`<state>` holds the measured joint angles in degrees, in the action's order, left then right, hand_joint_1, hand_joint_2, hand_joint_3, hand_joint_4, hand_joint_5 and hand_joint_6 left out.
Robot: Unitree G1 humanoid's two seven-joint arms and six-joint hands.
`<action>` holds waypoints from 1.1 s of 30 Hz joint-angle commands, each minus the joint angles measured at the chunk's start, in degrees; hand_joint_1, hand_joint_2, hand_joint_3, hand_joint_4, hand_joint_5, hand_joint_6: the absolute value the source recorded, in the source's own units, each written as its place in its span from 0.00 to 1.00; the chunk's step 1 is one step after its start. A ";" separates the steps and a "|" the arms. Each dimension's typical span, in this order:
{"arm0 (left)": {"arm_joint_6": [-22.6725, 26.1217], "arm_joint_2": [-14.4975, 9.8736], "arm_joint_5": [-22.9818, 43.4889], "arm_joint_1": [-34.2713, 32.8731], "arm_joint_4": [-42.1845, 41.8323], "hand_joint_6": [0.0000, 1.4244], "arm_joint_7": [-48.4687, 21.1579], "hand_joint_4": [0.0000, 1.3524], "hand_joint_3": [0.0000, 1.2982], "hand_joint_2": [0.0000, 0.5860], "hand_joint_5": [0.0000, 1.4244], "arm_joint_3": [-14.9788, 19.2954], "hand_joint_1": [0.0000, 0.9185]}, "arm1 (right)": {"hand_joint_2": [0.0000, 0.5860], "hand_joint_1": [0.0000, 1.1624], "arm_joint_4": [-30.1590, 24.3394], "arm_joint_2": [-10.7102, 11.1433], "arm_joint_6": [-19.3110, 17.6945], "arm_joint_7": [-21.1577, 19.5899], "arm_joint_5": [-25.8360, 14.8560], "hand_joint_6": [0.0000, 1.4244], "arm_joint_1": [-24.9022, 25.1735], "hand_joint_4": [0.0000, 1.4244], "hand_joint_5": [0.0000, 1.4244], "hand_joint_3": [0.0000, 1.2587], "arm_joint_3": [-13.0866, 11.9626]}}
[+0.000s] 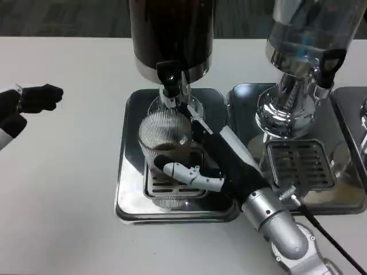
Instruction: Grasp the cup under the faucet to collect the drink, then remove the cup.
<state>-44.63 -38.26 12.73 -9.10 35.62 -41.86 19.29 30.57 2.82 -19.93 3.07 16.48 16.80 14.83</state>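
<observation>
My right hand (221,166) is at ribbed glass cup (164,142) – fingers (189,175) spread open by its side, not holding it yet. Cup upright on drip tray (129,189), directly under faucet (169,80). My left hand (26,103) hovers over tabletop (63,183) – fingers curled, holding nothing.

Can't make out any text, brand, number or sign anywhere tbh. The dark dispenser (172,34) and the clear dispenser (312,34) have no label I can read, same w/ the ribbed cup (163,134) and the steel drip tray (129,172). Shiny spots on the chrome are just reflections afaict, not letters.
</observation>
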 commanded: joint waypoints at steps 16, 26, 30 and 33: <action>-0.15 -1.54 -1.57 -0.19 2.16 0.18 0.49 0.21 0.27 0.20 0.20 -1.04 0.00 | 0.33 0.49 4.37 -1.37 -1.95 -5.48 2.84 0.03 2.54 0.00 0.00 0.00 1.61; 0.01 -1.56 -1.50 -0.16 2.14 0.19 0.66 0.22 0.28 0.20 0.20 -0.92 0.00 | 0.32 0.50 5.11 -1.33 -1.62 -8.27 5.22 0.05 3.19 0.00 0.00 0.00 2.71; 0.04 -1.60 -1.35 -0.06 2.18 0.19 0.54 0.23 0.28 0.21 0.20 -0.85 0.00 | 0.32 0.50 5.86 -1.35 -1.49 -8.88 5.50 0.06 3.32 0.00 0.00 0.00 2.98; 0.09 -1.61 -1.34 -0.08 2.21 0.19 0.43 0.23 0.28 0.21 0.20 -0.92 0.00 | 0.32 0.51 5.87 -1.39 -1.37 -9.51 5.84 0.07 3.22 0.00 0.00 0.00 3.19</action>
<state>-44.63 -38.46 11.68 -9.13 37.31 -41.51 18.76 35.92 1.86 -20.99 -5.41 21.26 19.16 17.45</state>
